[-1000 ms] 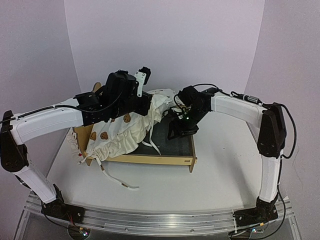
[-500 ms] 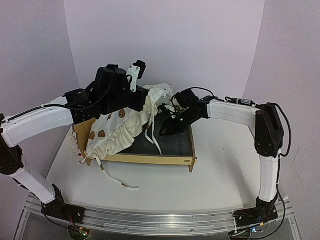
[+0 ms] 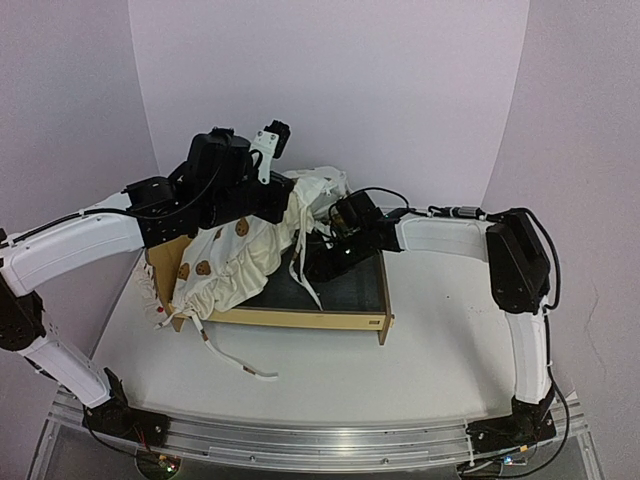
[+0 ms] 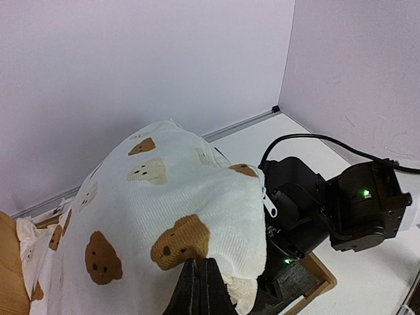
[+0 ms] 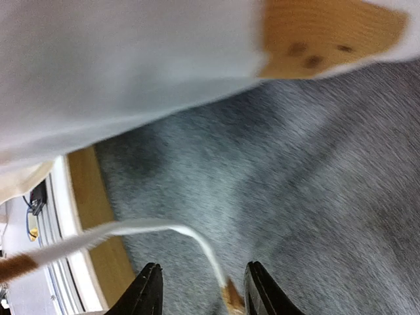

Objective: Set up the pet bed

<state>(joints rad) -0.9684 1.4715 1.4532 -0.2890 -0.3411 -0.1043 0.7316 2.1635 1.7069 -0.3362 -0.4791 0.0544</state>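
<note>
The left arm [image 3: 90, 243] and right arm [image 3: 450, 237] are built of smooth white shells joined by black joint housings. A thin black cable [image 4: 315, 136] is run to one wrist block, where a small green light [image 4: 365, 193] is lit. The right gripper [image 5: 202, 266] is fitted with black tapered fingers [image 5: 149, 289].

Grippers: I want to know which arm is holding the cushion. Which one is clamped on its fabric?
The left gripper, shut on the bear-print cushion at its edge; the right gripper stands open above the grey felt base.

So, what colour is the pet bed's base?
Dark grey. The base shows best in the right wrist view.
</note>
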